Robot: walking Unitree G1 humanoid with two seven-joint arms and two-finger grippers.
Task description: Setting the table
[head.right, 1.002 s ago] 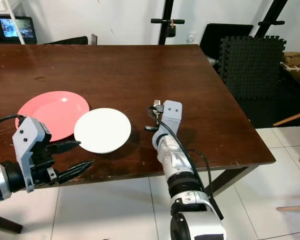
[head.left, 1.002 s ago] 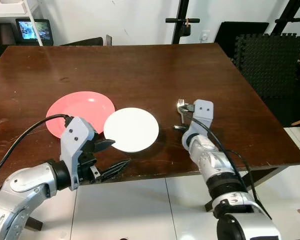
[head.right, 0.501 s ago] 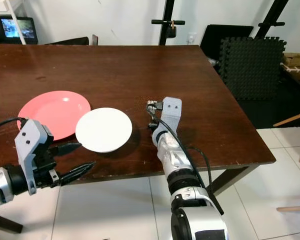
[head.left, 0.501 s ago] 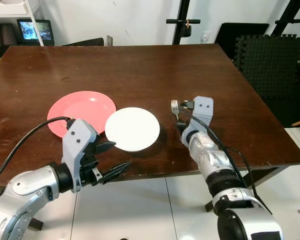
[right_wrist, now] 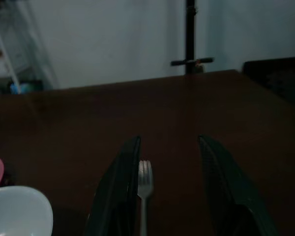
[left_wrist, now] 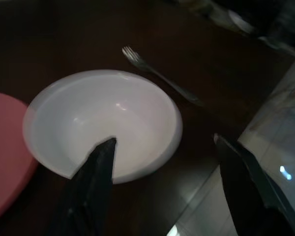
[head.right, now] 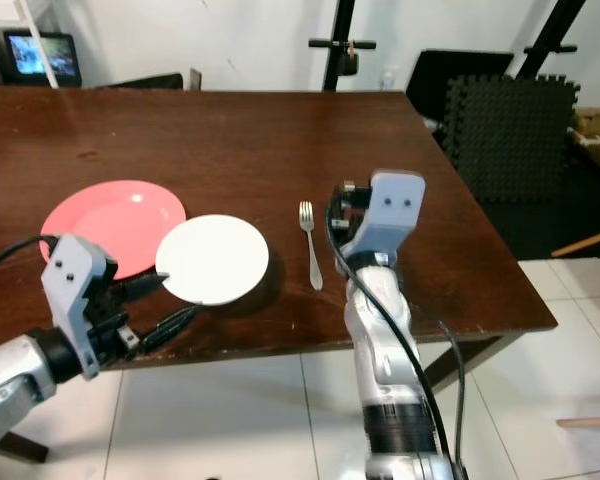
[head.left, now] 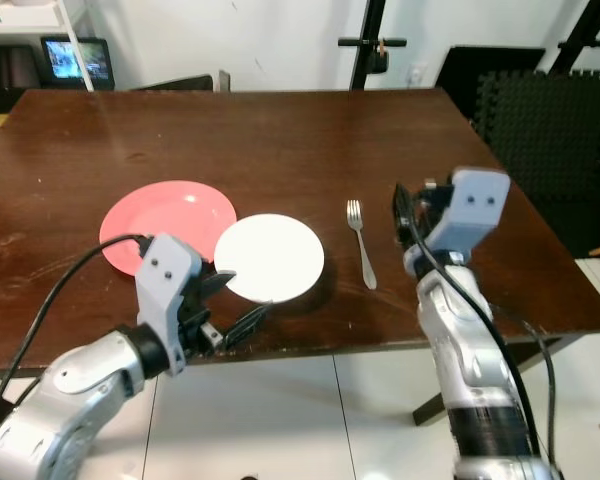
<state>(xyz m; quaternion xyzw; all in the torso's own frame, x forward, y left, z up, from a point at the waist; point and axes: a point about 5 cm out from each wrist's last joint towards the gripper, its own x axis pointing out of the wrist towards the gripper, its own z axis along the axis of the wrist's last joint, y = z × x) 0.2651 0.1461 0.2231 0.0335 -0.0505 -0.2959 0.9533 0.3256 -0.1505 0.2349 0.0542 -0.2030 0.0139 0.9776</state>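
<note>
Fork (head.left: 360,240) lies flat on my table (head.left: 280,130), just right of the white bowl (head.left: 270,257). My right gripper (right_wrist: 162,196) hangs above it, fingers apart; my left gripper (head.left: 230,305), also spread, hovers near the bowl's edge.

A dark brown wooden table (head.left: 280,130) with a glossy top carries three things, all toward its near edge. A pink plate (head.left: 167,214) lies on the robot's left. A white bowl (head.left: 270,257) sits just beside it on the right, its rim touching or slightly overlapping the plate's edge; which of the two cannot be told. A silver fork (head.left: 360,241) lies flat on the wood to the right of the bowl, apart from it, tines pointing toward the far side of the table and handle toward the near edge.
</note>
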